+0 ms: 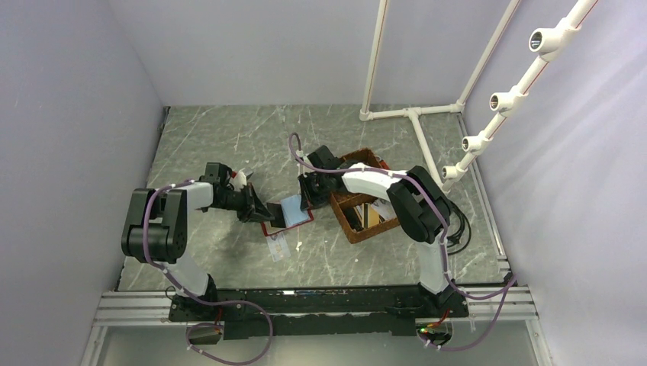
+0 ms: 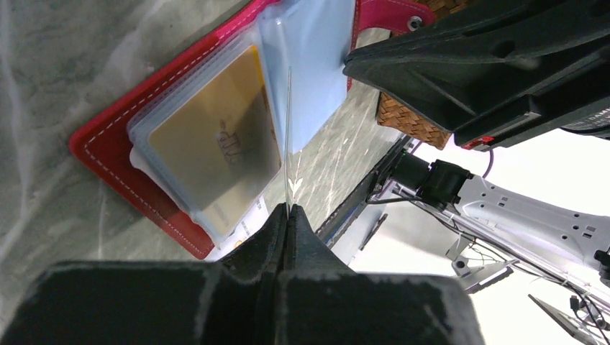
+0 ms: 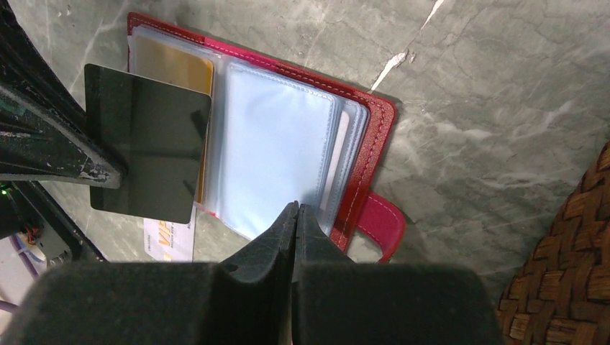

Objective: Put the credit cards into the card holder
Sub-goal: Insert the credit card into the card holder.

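Mid-bench, left pincer (image 2: 288,213) pinches a card (image 3: 147,144) over the open wallet (image 3: 381,122); right pincer (image 3: 296,208), closed, meets its sleeve (image 3: 280,151) edge.

The grey marbled table (image 1: 229,145) carries the open red card holder (image 1: 294,209), a loose white card (image 1: 278,245) beside it, and a woven basket (image 1: 352,231).

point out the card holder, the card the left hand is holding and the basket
card holder (image 3: 280,154): right wrist view, on its pale blue inner sleeve
held card (image 3: 147,144): right wrist view, centre of its dark face
basket (image 3: 575,251): right wrist view, on its woven wall
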Controlling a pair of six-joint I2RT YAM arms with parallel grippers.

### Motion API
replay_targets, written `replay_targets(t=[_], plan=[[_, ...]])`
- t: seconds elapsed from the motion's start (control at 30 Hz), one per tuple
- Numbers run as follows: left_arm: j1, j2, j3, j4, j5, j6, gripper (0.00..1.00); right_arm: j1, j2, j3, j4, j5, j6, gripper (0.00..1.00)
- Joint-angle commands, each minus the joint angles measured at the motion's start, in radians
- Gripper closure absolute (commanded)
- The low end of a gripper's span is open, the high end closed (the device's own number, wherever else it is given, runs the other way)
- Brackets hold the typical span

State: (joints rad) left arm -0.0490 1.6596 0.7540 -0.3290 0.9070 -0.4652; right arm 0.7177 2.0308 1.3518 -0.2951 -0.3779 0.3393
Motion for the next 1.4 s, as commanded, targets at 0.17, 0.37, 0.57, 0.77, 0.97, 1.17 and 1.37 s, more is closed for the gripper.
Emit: replay_targets(t=[0.17, 0.37, 0.57, 0.77, 0.97, 1.17, 1.37], plan=[[0.001, 0.041, 0.006, 0.094, 0.090, -0.017, 1.00, -0.006, 0.029, 0.011, 0.017, 0.011, -0.031, 1.00], [0.001, 0.064, 0.006, 0.082, 0.087, -0.016, 1.00, -0.006, 0.033, 0.009, 0.021, 0.013, -0.031, 1.00], [0.001, 0.074, 0.000, 0.086, 0.091, -0.021, 1.00, -0.006, 0.031, 0.006, 0.020, 0.019, -0.034, 1.00], [0.001, 0.095, 0.009, 0.090, 0.091, -0.028, 1.00, -0.006, 0.029, 0.003, 0.018, 0.020, -0.037, 1.00], [0.001, 0.099, 0.005, 0.091, 0.087, -0.032, 1.00, -0.006, 0.030, 0.001, 0.020, 0.019, -0.037, 1.00], [0.002, 0.113, -0.009, 0.129, 0.091, -0.060, 1.00, -0.006, 0.031, 0.002, 0.019, 0.019, -0.039, 1.00], [0.001, 0.125, -0.009, 0.171, 0.086, -0.092, 1.00, -0.006, 0.031, 0.001, 0.019, 0.018, -0.042, 1.00]])
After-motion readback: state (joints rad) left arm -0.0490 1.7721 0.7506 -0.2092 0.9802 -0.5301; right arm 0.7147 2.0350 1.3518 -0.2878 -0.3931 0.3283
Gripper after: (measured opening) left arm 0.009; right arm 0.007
